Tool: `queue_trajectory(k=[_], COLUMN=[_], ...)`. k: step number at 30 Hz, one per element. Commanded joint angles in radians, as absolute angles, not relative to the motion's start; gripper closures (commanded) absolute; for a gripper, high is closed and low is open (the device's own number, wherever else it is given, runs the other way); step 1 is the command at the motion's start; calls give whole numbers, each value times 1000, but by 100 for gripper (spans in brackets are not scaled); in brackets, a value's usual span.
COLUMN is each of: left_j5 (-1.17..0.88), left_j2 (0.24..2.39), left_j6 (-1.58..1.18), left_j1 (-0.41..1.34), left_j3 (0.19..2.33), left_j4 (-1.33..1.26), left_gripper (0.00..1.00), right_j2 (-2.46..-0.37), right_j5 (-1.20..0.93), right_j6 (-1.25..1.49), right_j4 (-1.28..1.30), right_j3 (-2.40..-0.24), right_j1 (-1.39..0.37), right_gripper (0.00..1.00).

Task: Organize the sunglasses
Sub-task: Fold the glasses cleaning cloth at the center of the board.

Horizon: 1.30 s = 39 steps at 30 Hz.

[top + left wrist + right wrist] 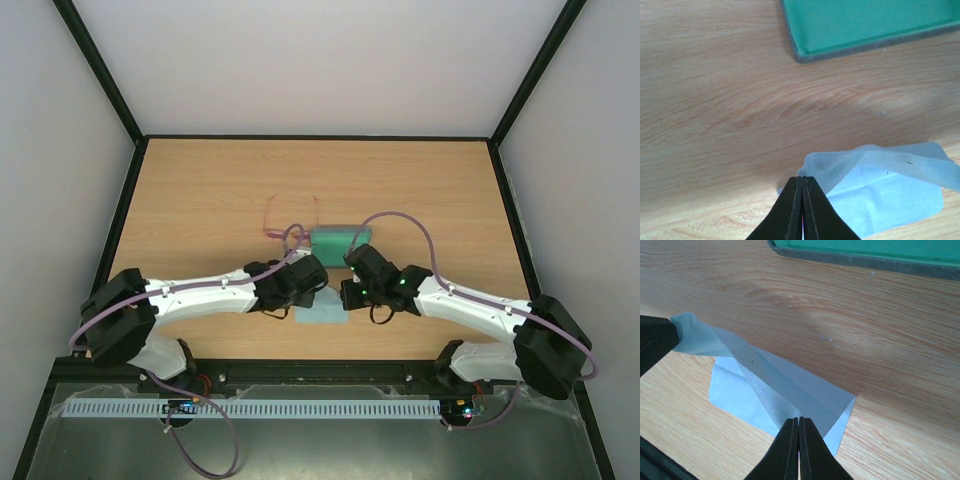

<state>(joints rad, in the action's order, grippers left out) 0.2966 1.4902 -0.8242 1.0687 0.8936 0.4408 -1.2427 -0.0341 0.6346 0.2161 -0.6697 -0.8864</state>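
sunglasses (275,233): being supported by table (200,190), just left of open case (340,243)
cloth (322,312): being pinched at two edges, partly lifted
left gripper (802,181): being clamped shut on cloth
right gripper (799,421): being clamped shut on cloth

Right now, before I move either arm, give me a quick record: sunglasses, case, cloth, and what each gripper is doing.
sunglasses: on the table, arms unfolded, left of the case, untouched
case: open, green lining up, nothing seen inside
cloth: on the near side of the case, partly lifted, stretched between both grippers
left gripper: shut on a cloth corner
right gripper: shut on the cloth's folded edge
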Motion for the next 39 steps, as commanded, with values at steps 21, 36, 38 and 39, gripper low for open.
queue_trajectory(k=[21,36,38,39], left_j5=[295,295,293,293], left_j2=[1401,1382,1381,1380], left_j6=[-917,-962,-963,-963], left_j1=[1169,1196,1198,1198], left_j3=[799,770,770,771], left_j4=[454,459,459,460], left_gripper=[98,98,98,98], right_j2=[-1128,-1100,-1097,-1095], right_j5=[-36,-40,-39,-38], right_j6=[688,714,716,717], right_j4=[311,308,310,310], right_j3=[-616,-586,-585,-586], right_j1=[-935,-958,-962,-963], right_gripper=[99,99,99,99])
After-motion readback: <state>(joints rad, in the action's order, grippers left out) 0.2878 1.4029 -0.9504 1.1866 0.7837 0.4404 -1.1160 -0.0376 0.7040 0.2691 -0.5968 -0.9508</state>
